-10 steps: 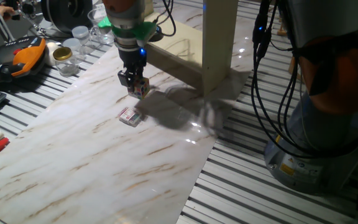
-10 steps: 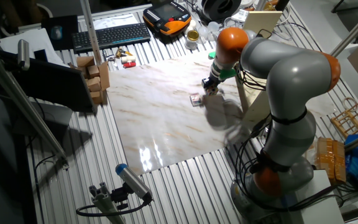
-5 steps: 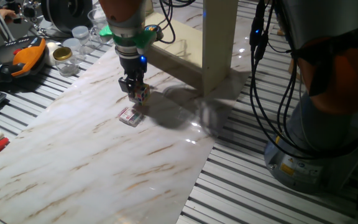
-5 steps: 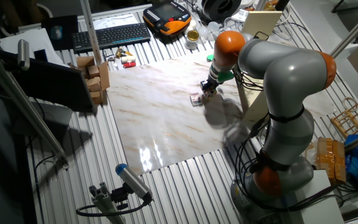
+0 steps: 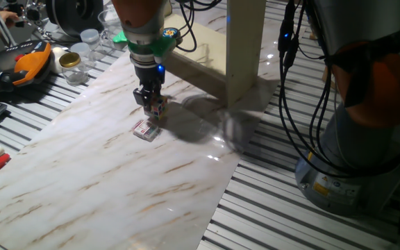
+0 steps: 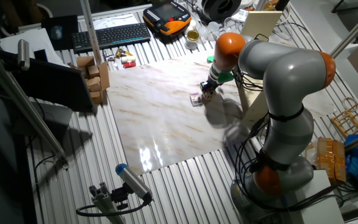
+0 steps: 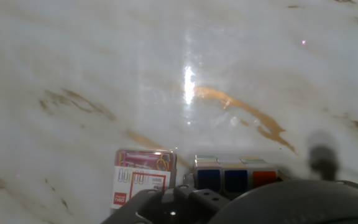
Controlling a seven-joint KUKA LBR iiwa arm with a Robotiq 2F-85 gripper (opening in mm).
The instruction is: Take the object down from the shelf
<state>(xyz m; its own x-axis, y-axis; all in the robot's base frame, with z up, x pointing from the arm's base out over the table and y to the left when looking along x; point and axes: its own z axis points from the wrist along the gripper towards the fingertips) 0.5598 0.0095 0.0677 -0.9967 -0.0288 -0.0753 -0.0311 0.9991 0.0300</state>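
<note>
While fixed views blur it, claw (image 5: pixel 153 105) clamped on colour cube (image 7: pixel 235 177), paperclip box (image 7: pixel 140 177) beside, hand view.

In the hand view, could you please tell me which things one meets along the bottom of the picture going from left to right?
Paper clip box → colourful puzzle cube held in the gripper, both over the marble tabletop.

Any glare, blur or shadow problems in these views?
Hand view: soft and hazy, bright glare streak on the white marbled tabletop. One fixed view: sharp, arm shadow beside the pale beige wooden shelf. Other fixed view: light reflection near the tabletop's front edge.
</note>
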